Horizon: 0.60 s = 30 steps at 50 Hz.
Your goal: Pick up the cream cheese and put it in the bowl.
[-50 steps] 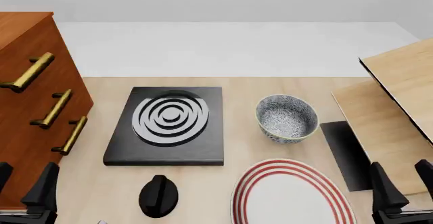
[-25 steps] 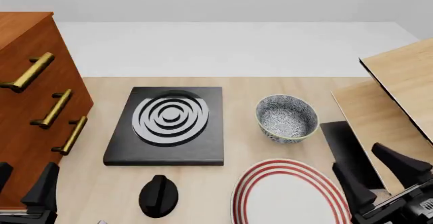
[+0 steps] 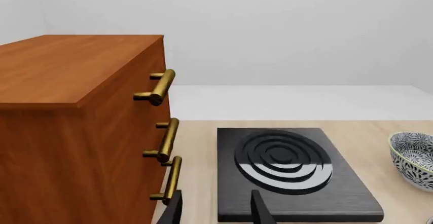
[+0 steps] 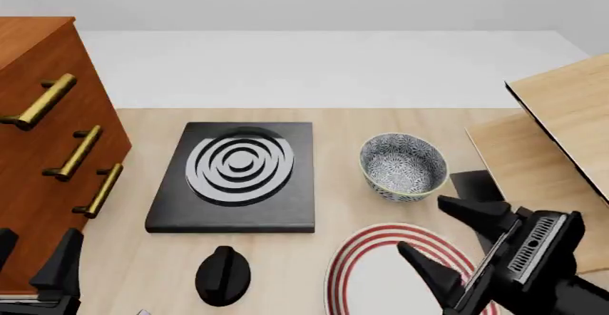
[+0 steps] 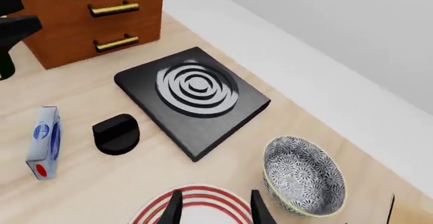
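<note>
The right gripper (image 4: 463,235) is now reaching over the right rim of the red-ringed plate (image 4: 366,247), fingers spread wide with nothing between them; a second ago only its fingertips were showing at the lower right corner of the front view, and half a second ago it was sitting lower and further right, so it is swinging up and leftward. The left gripper (image 4: 36,261) is sitting at the lower left corner just as it was a second ago, fingers apart and empty.

The cream cheese (image 5: 44,141) is showing whole only in the right wrist view, with a sliver of it at the bottom edge of the front view, lying on its side on the table near the arms' edge, beside the black knob (image 4: 222,275) and apart from it. It is lying well apart from the right gripper and untouched.

Further out, the black burner plate (image 4: 238,176) with its grey rings is lying flat, with the wooden cabinet (image 4: 43,115) standing to its left. The bowl (image 4: 403,166) is standing upright beyond the plate, to the right of the burner, unchanged and holding nothing.
</note>
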Each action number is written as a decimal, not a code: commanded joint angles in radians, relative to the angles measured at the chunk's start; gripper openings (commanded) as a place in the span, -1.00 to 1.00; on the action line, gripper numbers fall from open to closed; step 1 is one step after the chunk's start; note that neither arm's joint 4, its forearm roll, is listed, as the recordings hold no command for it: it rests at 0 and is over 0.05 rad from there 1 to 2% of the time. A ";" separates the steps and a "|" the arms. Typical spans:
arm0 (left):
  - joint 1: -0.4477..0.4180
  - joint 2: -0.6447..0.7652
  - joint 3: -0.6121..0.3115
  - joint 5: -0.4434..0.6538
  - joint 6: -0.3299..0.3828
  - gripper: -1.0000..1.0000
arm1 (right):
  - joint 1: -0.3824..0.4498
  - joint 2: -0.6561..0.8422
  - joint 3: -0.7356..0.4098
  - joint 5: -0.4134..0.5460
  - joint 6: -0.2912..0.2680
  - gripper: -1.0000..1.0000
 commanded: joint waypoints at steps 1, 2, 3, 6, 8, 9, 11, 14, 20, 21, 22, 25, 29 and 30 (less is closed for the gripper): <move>0.000 0.000 0.000 0.000 0.000 1.00 | 0.151 0.190 -0.037 -0.078 0.015 1.00; 0.000 0.000 0.000 0.000 0.000 1.00 | 0.186 0.254 -0.041 -0.116 0.020 1.00; 0.000 0.000 0.000 0.000 0.000 1.00 | 0.200 0.278 -0.043 -0.132 0.024 1.00; 0.000 0.000 0.000 0.000 0.000 1.00 | 0.240 0.345 -0.053 -0.174 0.036 1.00; 0.000 0.000 0.000 0.000 0.000 1.00 | 0.265 0.391 -0.061 -0.206 0.046 1.00; 0.000 0.000 0.000 0.000 0.000 1.00 | 0.279 0.414 -0.067 -0.220 0.047 1.00; 0.000 0.000 0.000 0.000 0.000 1.00 | 0.410 0.645 -0.139 -0.335 0.100 1.00; 0.000 0.000 0.000 0.000 0.000 1.00 | 0.443 0.697 -0.163 -0.356 0.113 1.00; 0.000 0.000 0.000 0.000 0.000 1.00 | 0.489 0.788 -0.203 -0.389 0.130 1.00; 0.000 0.000 0.000 0.000 0.000 1.00 | 0.500 0.805 -0.213 -0.393 0.134 1.00; 0.000 0.000 0.000 0.000 0.000 1.00 | 0.509 0.820 -0.221 -0.397 0.137 1.00; 0.000 0.000 0.000 0.000 0.000 1.00 | 0.540 0.868 -0.251 -0.409 0.151 1.00; 0.000 0.000 0.000 0.000 0.000 1.00 | 0.555 0.898 -0.266 -0.419 0.156 1.00; 0.000 0.000 0.000 0.000 0.000 1.00 | 0.561 0.908 -0.272 -0.423 0.161 1.00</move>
